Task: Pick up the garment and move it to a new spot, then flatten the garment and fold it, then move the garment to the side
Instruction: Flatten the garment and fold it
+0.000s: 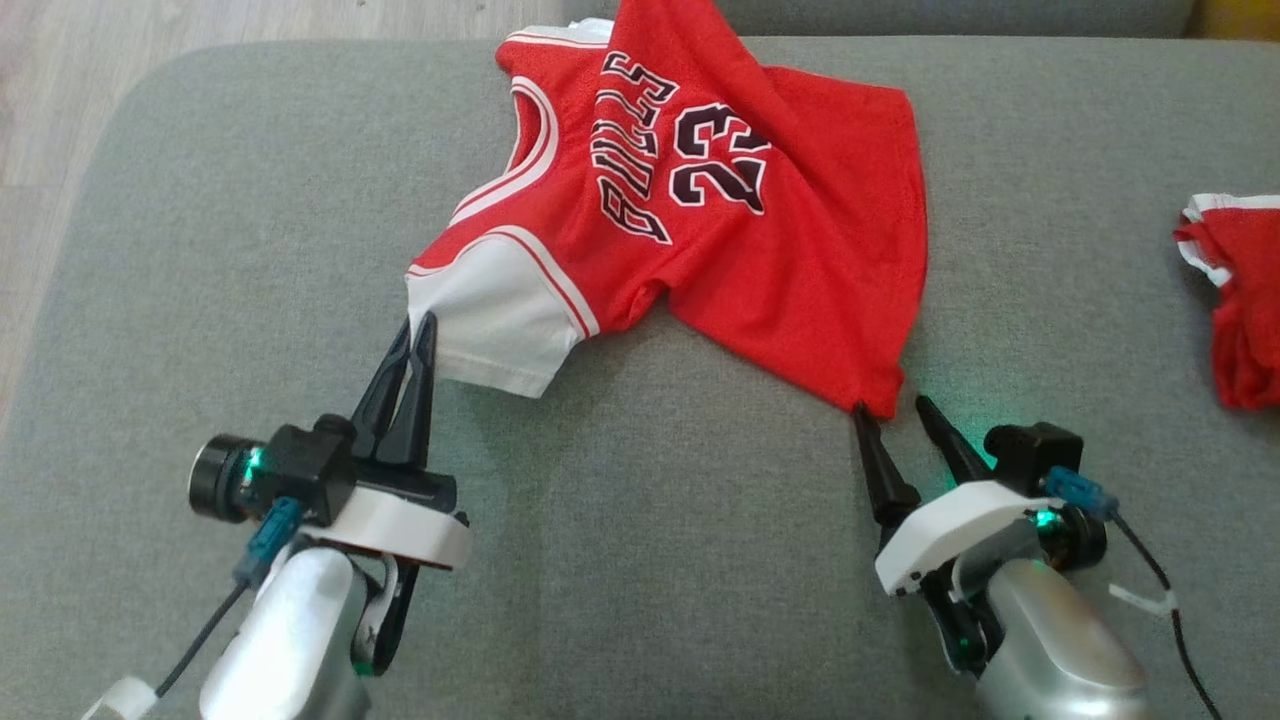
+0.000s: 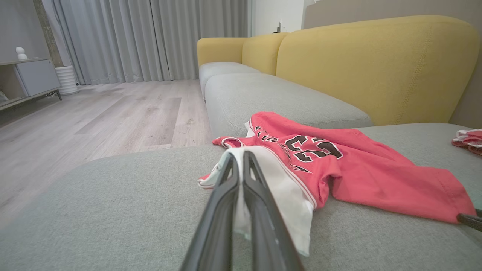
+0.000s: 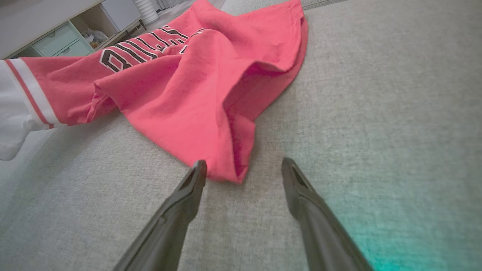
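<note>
**One corner pinched, the other lined up**

The jersey (image 1: 780, 230) lies rumpled, number up, across the far middle of the grey sofa seat (image 1: 650, 560). The left tool (image 1: 417, 322) is pressed together on the jersey's white panel at the near left, probably to anchor that corner for flattening. The right tool (image 1: 890, 405) stands spread around the near right hem corner, nothing gripped. The right wrist view shows that hem tip sitting between the fingers. The left wrist view adds the yellow backrest (image 2: 376, 64).
</note>
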Tool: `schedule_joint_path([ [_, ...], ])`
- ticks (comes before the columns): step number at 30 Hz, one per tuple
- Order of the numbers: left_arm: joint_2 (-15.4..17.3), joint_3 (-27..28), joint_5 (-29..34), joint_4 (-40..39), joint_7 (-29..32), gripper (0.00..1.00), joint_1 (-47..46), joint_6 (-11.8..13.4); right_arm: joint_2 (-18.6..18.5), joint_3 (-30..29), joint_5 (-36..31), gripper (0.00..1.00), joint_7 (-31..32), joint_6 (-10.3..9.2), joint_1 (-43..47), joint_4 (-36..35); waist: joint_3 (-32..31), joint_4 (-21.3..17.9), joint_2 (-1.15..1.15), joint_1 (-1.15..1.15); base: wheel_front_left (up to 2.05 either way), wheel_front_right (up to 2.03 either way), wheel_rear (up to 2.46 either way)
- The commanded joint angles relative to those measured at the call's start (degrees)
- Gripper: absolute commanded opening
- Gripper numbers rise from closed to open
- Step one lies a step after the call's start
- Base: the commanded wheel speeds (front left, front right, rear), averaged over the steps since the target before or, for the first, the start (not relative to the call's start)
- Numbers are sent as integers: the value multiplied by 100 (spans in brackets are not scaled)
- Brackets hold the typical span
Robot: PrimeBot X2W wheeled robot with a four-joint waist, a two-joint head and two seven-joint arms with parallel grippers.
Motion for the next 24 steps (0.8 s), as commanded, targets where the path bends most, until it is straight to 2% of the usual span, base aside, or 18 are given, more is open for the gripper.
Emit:
schedule_joint_path([
  [1, 66, 304, 84, -216, -54, 0, -102, -38, -4, 188, 86, 100, -42, -5, -142, 48, 21, -1, 0, 0, 0, 0, 0],
  [9, 23, 404, 180, -210, -54, 0, -115, -104, -4, 435, 273, 99, -154, -5, -333, 287, 88, -21, 0, 0, 0, 0, 0],
  [10, 16, 416, 191, -204, -54, 0, -123, -114, -4, 472, 273, 80, -161, -5, -353, 323, 93, -23, 0, 0, 0, 0, 0],
  [11, 8, 428, 201, -198, -54, 0, -131, -124, -4, 509, 272, 53, -168, -5, -369, 355, 96, -24, 0, 0, 0, 0, 0],
  [12, 1, 441, 211, -191, -54, 0, -138, -132, -4, 556, 268, 31, -174, -5, -384, 380, 98, -25, 0, 0, 0, 0, 0],
  [13, -5, 456, 219, -184, -54, 0, -145, -139, -4, 606, 263, 0, -179, -5, -398, 397, 98, -27, 0, 0, 0, 0, 0],
  [18, -63, 584, 221, -133, -54, 0, -137, -170, -4, 756, 325, 0, -223, -5, -429, 374, 35, -47, 0, 0, 0, 0, 0],
  [24, -110, 861, 58, -206, -54, 0, -100, -260, -4, 575, 484, 0, -281, -5, -351, -44, -194, -123, 0, 0, 0, 0, 0],
])
